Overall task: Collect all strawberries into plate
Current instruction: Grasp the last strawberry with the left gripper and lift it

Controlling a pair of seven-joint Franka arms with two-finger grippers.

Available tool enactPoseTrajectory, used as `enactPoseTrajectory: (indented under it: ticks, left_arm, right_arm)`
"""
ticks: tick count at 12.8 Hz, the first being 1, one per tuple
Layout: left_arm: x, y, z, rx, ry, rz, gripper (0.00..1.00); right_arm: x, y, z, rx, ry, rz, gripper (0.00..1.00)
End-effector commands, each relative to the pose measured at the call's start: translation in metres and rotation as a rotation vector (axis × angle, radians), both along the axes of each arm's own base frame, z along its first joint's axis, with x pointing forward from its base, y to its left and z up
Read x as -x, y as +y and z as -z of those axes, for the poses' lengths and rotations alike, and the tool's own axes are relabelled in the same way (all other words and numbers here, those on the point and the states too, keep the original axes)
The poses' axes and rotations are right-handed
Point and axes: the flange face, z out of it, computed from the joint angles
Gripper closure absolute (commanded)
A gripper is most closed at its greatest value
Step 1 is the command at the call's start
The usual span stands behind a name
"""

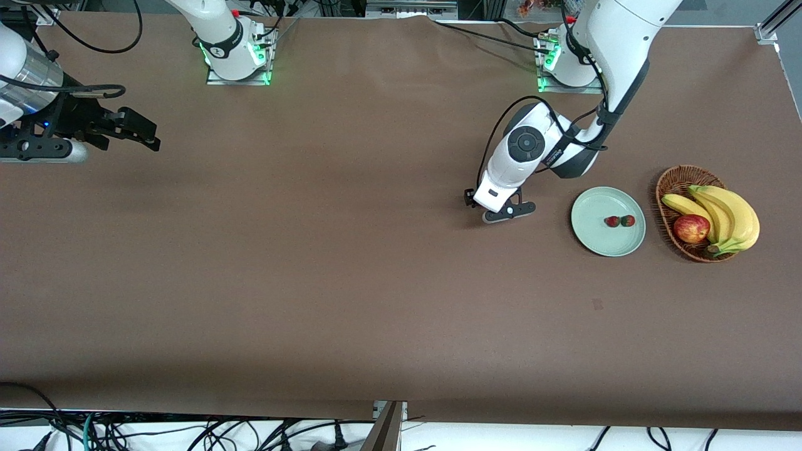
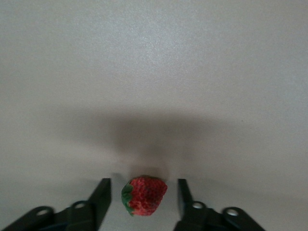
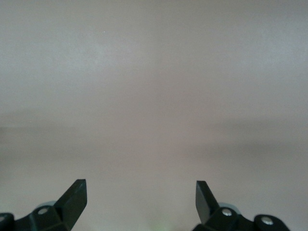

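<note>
We bring the left gripper (image 2: 143, 198) down low on the table (image 1: 351, 282), beside the plate (image 1: 594, 241) and toward the right arm's end from it. In the left wrist view the last berry (image 2: 144, 196) lies exactly between the two fingers (image 2: 99, 197), on the table surface. There is a thin gap on each side, so the jaws are partly closed around it but not clamped yet. The berry is short and round, with its green cap turned toward one finger, so its long axis runs about across the gap. We judge that the fingers only need to close straight in, with no shift to either side.

Two berries (image 1: 619, 221) are already in the plate, touching each other near its middle.

The right gripper (image 3: 142, 199) waits over bare table at the right arm's end, with its jaws wide apart and nothing between them. The left arm is clearly the nearer one.
</note>
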Motion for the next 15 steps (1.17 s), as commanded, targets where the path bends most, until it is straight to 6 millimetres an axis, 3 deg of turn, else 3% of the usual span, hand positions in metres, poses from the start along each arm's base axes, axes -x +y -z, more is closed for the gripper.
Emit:
enactPoseTrajectory:
  ticks: [1, 5, 7, 9, 10, 12, 15]
  left_arm:
    - [0.0, -0.001, -0.001, -0.009, -0.014, -0.011, 0.73]
    - [-0.004, -0.002, -0.003, -0.011, -0.014, -0.024, 0.78]
    - [-0.022, -0.002, -0.025, -0.034, -0.007, -0.033, 0.79]
    - [-0.053, 0.006, -0.062, -0.05, 0.021, -0.059, 0.81]
    - [-0.068, 0.023, -0.08, -0.02, 0.049, -0.056, 0.81]
    - [-0.084, 0.08, -0.115, 0.026, 0.098, -0.002, 0.81]
    - [-0.1, 0.197, -0.133, 0.034, 0.142, 0.121, 0.81]
  right_arm:
    - [0.002, 0.009, -0.002, 0.06, -0.022, -0.041, 0.0]
    - [-0.003, 0.012, -0.013, 0.062, -0.047, -0.053, 0.0]
    - [-0.009, 0.009, -0.02, 0.067, -0.052, -0.05, 0.0]
    - [-0.011, 0.003, -0.018, 0.09, -0.052, -0.047, 0.0]
    - [-0.016, 0.005, -0.009, 0.097, -0.036, -0.047, 0.0]
    - [-0.016, 0.007, -0.011, 0.104, -0.041, -0.05, 0.0]
    - [-0.019, 0.003, -0.013, 0.099, -0.059, -0.036, 0.0]
